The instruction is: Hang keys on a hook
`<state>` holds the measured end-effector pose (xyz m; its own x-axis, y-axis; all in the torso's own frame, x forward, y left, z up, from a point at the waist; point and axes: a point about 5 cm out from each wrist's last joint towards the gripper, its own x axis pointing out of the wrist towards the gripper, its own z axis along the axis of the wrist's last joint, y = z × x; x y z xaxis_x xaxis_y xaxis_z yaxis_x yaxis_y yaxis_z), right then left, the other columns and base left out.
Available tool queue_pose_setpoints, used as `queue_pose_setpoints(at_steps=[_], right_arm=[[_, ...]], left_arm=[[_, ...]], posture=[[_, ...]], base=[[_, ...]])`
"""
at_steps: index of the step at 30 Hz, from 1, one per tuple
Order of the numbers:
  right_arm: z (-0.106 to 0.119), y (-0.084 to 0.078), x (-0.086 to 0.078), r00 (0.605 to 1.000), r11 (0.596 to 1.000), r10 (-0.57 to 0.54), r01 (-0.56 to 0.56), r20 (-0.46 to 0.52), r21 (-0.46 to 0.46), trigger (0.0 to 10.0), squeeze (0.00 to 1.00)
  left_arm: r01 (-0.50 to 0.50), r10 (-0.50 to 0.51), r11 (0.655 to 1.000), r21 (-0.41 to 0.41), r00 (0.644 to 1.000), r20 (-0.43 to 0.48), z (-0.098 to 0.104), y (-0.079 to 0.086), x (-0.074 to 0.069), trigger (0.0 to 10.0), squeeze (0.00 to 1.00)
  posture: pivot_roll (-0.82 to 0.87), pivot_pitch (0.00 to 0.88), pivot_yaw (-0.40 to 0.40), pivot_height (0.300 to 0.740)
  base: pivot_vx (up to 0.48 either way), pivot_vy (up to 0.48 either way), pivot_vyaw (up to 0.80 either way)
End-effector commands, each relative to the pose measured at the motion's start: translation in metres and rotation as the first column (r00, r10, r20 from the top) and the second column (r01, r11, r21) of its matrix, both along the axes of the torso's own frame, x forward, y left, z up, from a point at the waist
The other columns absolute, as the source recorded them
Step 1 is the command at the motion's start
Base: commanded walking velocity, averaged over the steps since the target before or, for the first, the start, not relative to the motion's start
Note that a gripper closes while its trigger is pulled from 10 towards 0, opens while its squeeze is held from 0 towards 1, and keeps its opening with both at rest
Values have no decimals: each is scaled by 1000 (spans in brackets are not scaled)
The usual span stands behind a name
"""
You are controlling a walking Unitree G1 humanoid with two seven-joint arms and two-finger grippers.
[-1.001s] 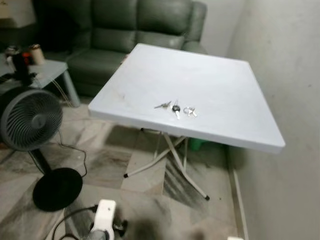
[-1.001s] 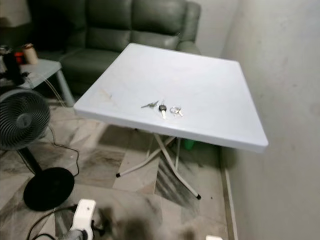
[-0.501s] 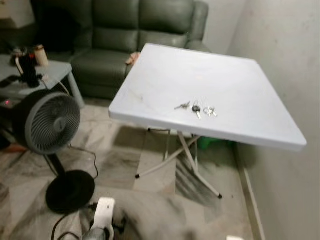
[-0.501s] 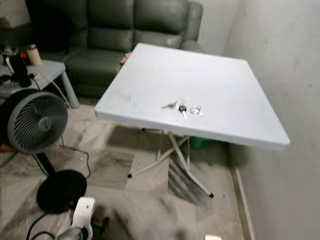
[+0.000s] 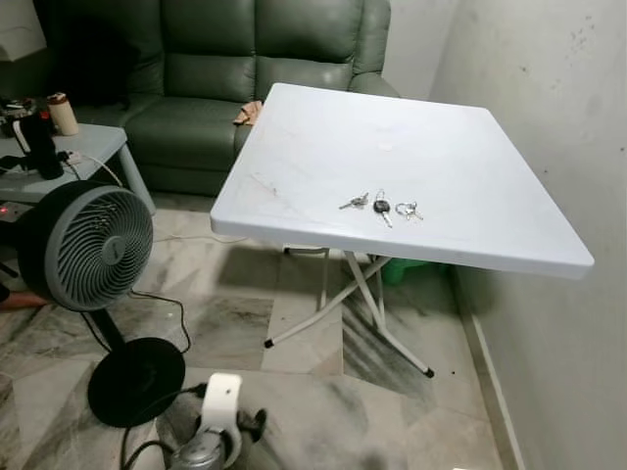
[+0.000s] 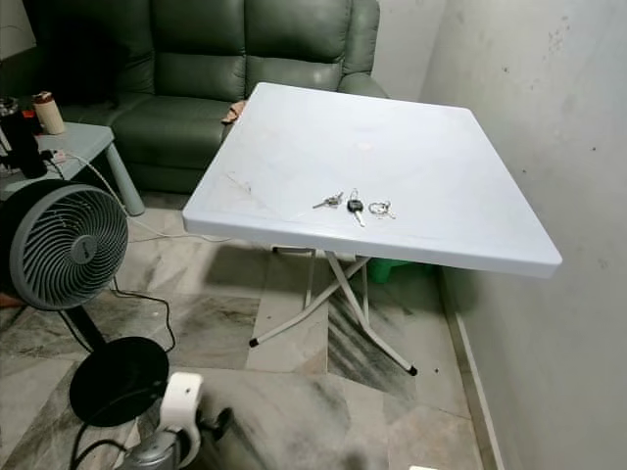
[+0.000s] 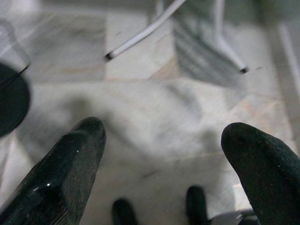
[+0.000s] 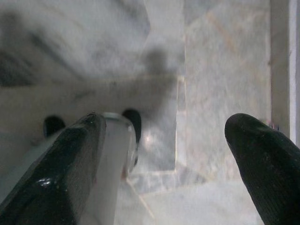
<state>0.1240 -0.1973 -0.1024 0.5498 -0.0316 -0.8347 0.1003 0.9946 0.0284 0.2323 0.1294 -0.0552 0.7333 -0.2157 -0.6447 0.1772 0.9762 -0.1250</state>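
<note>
Lying loose near the white folding table's [image 5: 323,137] edge, the small bunch of metal keys [image 5: 381,206] could skid off under a clumsy reach, both the left gripper [image 7: 159,164] and right gripper [image 8: 164,159] hanging wide open and empty

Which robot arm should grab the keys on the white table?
Probably the right: the keys lie right of the view's middle on the table. Both the left gripper and the right gripper hang open over the floor.

Left arm [image 5: 217,421]: white rounded housing above a grey metallic cylindrical joint, black cable alongside. Left gripper [image 7: 159,159]: two long black fingers [image 7: 61,178], glossy, finely speckled, blunt rounded tips. Right gripper [image 8: 161,154]: matching black fingers [image 8: 262,164], same rounded tips.
</note>
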Motion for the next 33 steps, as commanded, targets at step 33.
queue_pose_setpoints(at_steps=[33], right_arm=[[178, 18, 126, 406, 987, 150, -109, 901, -115, 10000, 0]], left_arm=[[139, 64, 969, -206, 663, 746, 166, 10, 91, 10000, 0]], posture=[[-25, 3, -17, 740]], base=[[0, 0, 0]])
